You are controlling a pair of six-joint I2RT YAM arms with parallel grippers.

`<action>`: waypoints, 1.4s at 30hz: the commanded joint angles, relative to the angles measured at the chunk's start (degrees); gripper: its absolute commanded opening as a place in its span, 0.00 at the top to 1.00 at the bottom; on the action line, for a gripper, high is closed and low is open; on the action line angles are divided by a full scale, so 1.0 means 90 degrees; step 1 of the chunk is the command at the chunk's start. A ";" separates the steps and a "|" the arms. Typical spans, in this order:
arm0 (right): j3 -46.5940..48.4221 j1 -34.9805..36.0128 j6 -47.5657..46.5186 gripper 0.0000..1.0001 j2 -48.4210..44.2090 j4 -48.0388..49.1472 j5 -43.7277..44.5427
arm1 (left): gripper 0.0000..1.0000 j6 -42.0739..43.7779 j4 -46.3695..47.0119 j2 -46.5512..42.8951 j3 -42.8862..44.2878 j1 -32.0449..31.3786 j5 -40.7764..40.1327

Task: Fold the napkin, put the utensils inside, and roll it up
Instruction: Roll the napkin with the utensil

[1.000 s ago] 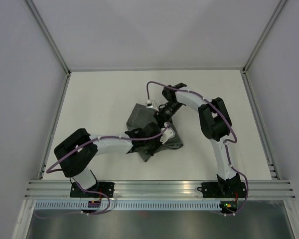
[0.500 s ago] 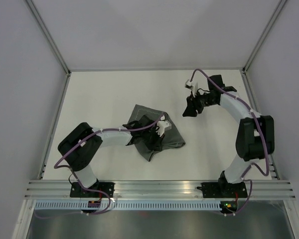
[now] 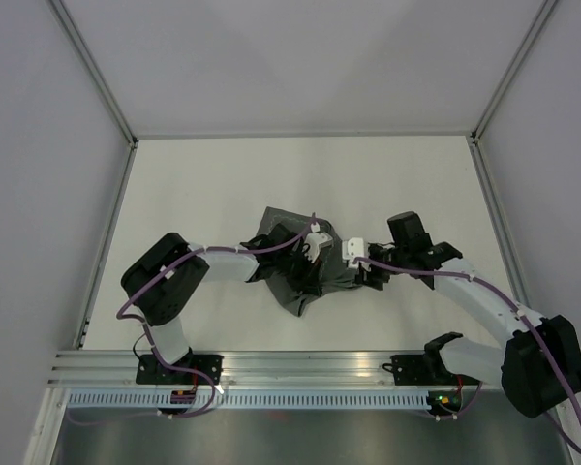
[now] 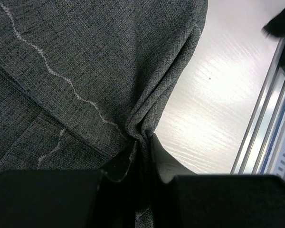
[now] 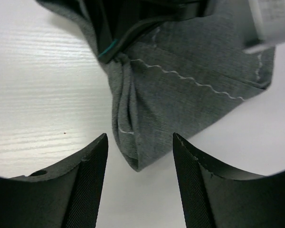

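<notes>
White tabletop (image 3: 194,184), grey walls all round, and the napkin (image 3: 274,223) sits mid-table as a rumpled dark heap, nowhere near a clean fold. Left gripper (image 4: 142,148) is clamped on a bunched pleat of the cloth: you can see the fabric gathering into the pinch, the stitched line wavering beside it. Right gripper (image 5: 138,138) hovers at the napkin's right side with its jaws apart. From its wrist camera a pointed corner of the fabric shows between them, not yet touched.

Folding is the step in hand, I'd say, and it's early going. To do it well, the right should come down over that corner and take one layer only, close to the hem, not the doubled-up wad. Then both arms want to draw away from each other and tension the cloth flat before any fold goes over. Pull unevenly and the left pinch likely drags the whole heap along.
</notes>
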 commanded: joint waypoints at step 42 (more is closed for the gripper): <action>-0.2385 0.3376 -0.1546 0.58 0.1863 0.4778 0.3792 | 0.98 -0.0308 -0.0169 0.0830 -0.0178 0.0443 0.0386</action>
